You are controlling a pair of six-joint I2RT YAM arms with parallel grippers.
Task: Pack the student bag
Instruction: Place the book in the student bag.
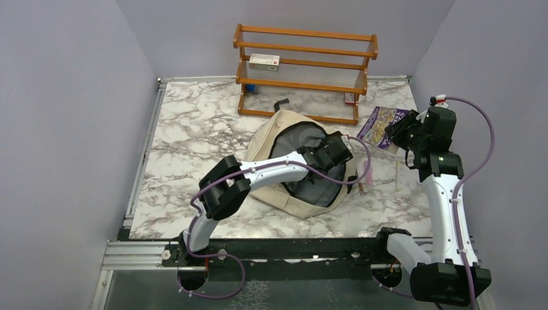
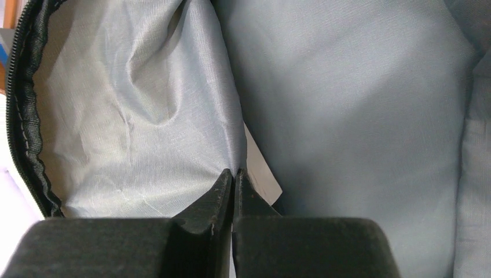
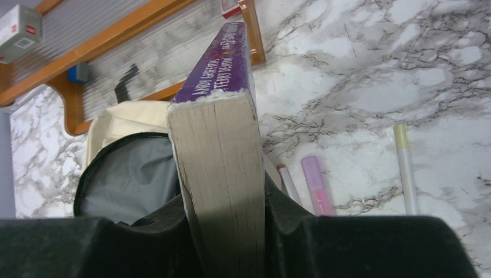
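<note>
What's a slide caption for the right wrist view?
Right gripper shut on purple book; open student bag and pens on the marble table behind.

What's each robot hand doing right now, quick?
Left gripper: jaws shut, pinching the student bag by its grey lining.
Right gripper: jaws shut on the purple book.

From above, the fingertips of the left gripper (image 2: 233, 188) are concealed inside the student bag (image 1: 271, 139). In the left wrist view, a lining fold part-covers a white tag (image 2: 263, 174); whether the fingers pinch either cannot be determined. The right gripper (image 3: 226, 200) hides the book's (image 3: 223, 156) lower end. Print on the box (image 1: 264, 61), on the rack (image 1: 304, 84) at the worktop's far edge, is too small to read.
</note>
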